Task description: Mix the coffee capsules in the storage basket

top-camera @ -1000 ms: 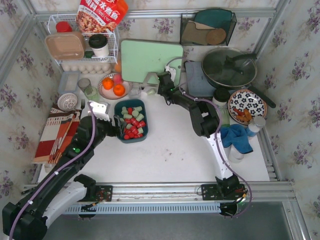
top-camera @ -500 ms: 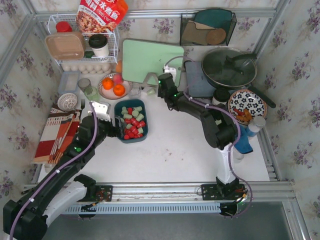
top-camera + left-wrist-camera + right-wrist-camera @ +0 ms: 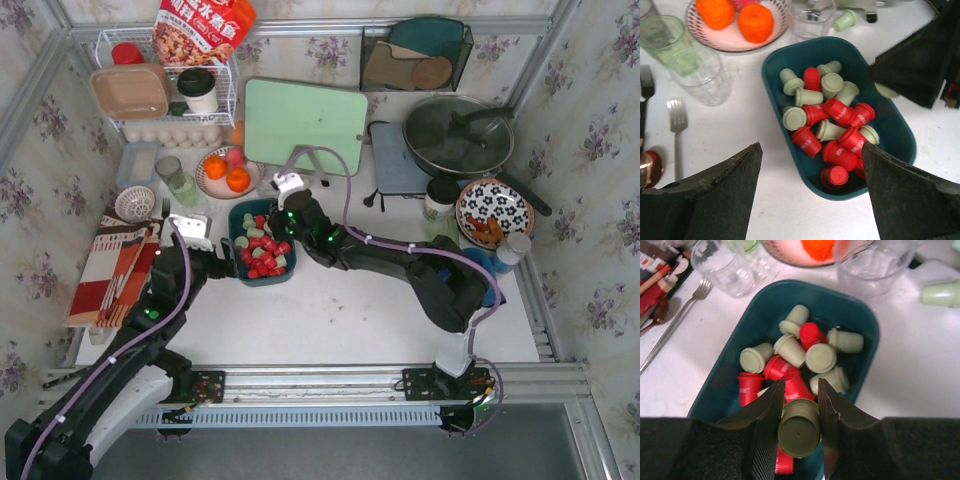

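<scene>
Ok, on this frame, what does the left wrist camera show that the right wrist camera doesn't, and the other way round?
Left wrist only: the left gripper, open, near the basket, and the right gripper seen from outside at the basket's far side. Right wrist only: a clear view of the green capsule clamped in the right gripper. Both: the basket holding red and green capsules, plus one stray green capsule on the table.
</scene>
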`<state>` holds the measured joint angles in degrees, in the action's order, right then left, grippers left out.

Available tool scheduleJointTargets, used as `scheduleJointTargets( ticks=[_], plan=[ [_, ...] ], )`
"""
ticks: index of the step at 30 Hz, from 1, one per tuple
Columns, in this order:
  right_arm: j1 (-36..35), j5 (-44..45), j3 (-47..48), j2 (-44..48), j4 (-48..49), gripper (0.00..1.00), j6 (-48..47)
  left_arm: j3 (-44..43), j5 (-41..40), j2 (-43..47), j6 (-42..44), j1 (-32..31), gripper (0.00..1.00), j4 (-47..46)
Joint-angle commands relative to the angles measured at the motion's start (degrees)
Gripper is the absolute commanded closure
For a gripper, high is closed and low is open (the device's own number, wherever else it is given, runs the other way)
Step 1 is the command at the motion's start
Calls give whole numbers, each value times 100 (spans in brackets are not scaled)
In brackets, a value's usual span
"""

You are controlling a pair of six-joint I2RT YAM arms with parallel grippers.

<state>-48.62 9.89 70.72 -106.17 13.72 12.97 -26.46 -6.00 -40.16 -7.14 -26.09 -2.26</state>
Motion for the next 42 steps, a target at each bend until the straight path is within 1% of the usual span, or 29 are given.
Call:
scheduleJointTargets(
  ticks=[1, 3, 4, 7, 9, 11, 13, 14, 17, 20, 24, 27, 30, 34, 39, 42],
  plan=[
    [-259, -223, 7, -193, 321, 72, 90, 141, -658, 232, 24, 7, 17, -193],
    [-374, -11, 12, -272, 224, 69, 89, 166, -700, 285, 11, 7, 17, -204],
    [-410, 79, 39, -310, 122, 65, 82, 167, -720, 289, -2, 7, 17, -211],
    [-437, 187, 155, -420, -228, 52, 46, 161, -705, 269, -38, 7, 17, -207],
    [-438, 209, 231, -465, -364, 40, -54, 142, -661, 243, -54, 7, 17, -198],
    [-438, 313, 310, -498, -403, 30, -139, 117, -624, 222, -81, 7, 17, -175],
    [-433, 489, 431, -507, -388, 23, -251, 93, -592, 212, -94, 7, 17, -151],
    [-416, 615, 486, -506, -347, 22, -315, 89, -575, 211, -99, 7, 17, -140],
    [-328, 1049, 650, -531, -23, 24, -396, 79, -558, 211, -112, 7, 17, -130],
    [-171, 1831, 754, -657, 517, 28, -209, 73, -539, 188, -128, 7, 17, -125],
    [65, 2953, 1057, -1133, 1117, 31, -103, 47, -501, 133, -147, 7, 17, -111],
    [246, 3298, 1422, -1691, 1473, 33, -172, 35, -466, 101, -164, 7, 17, -108],
    [448, 3275, 1923, -2243, 1404, 35, -208, 19, -422, 59, -182, 7, 17, -112],
    [692, 3031, 2700, -2810, 555, 35, 44, -6, -403, 28, -199, 7, 17, -98],
    [1038, 2247, 3205, -3160, -180, 37, 494, -17, -346, 41, -248, 9, 17, -90],
    [1184, 1691, 3508, -3312, -515, 37, 587, -18, -315, 54, -272, 7, 17, -83]
  ],
)
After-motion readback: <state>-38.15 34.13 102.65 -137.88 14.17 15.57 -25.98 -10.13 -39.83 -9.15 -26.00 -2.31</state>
